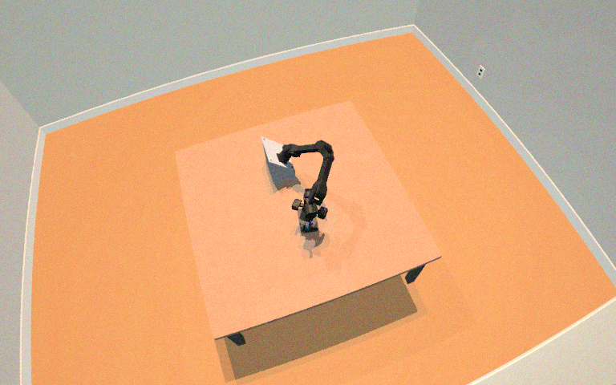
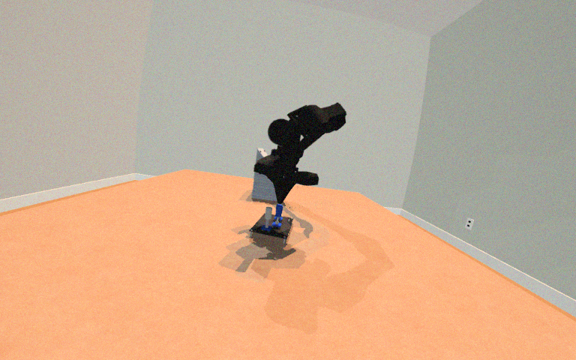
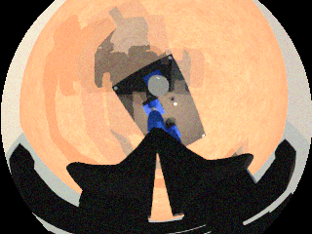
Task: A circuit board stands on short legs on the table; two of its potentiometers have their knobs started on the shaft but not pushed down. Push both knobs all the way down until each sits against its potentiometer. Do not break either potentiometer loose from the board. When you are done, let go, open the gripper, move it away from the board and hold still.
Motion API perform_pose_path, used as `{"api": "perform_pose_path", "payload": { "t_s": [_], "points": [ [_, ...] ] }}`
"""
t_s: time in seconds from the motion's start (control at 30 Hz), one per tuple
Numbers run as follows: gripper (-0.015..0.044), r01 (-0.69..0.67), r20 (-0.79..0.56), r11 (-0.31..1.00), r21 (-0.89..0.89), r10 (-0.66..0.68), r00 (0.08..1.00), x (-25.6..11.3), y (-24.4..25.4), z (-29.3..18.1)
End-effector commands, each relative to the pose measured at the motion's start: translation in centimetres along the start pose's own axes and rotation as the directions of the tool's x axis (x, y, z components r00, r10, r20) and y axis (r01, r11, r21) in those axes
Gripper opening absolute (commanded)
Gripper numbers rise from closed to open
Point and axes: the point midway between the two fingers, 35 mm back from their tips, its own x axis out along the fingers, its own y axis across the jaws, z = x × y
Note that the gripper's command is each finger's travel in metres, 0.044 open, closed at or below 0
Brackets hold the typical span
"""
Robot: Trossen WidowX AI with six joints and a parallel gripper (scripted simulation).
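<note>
The dark circuit board (image 1: 313, 228) (image 2: 283, 232) (image 3: 191, 122) stands on the table with several blue parts on it. A grey knob (image 2: 268, 213) (image 3: 158, 85) stands upright over one blue potentiometer, and a narrower shaft shows below it. A blue knob (image 2: 279, 209) (image 3: 155, 120) stands upright behind it in the exterior view. My gripper (image 2: 280, 202) (image 3: 156, 132) is shut and empty, pointing down, with its tips at or just above the top of the blue knob. Whether they touch is not clear. The seat of the blue knob is too small to judge.
A sloped white and grey block (image 1: 282, 174) (image 2: 263, 188) stands behind the board, with the arm's base at it. The arm arches over from there. The table's front edge (image 1: 327, 297) shows in the top view.
</note>
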Motion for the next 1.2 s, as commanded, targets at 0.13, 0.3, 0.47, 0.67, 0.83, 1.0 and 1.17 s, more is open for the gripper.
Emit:
{"api": "perform_pose_path", "payload": {
  "t_s": [0.13, 0.3, 0.47, 0.67, 0.83, 1.0, 1.17],
  "points": [
    [0.0000, -0.002, -0.005, 1.000, 0.009, 0.002, 1.000, 0.32, -0.06, -0.09],
    [0.0000, -0.002, -0.005, 1.000, 0.009, 0.002, 1.000, 0.45, -0.06, -0.09],
    [0.0000, -0.002, -0.005, 1.000, 0.009, 0.002, 1.000, 0.59, -0.06, -0.09],
    [0.0000, -0.002, -0.005, 1.000, 0.009, 0.002, 1.000, 0.75, -0.06, -0.09],
    [0.0000, -0.002, -0.005, 1.000, 0.009, 0.002, 1.000, 0.60, -0.06, -0.09],
    [0.0000, -0.002, -0.005, 1.000, 0.009, 0.002, 1.000, 0.55, -0.06, -0.09],
    [0.0000, -0.002, -0.005, 1.000, 0.009, 0.002, 1.000, 0.55, -0.06, -0.09]
  ]
}}
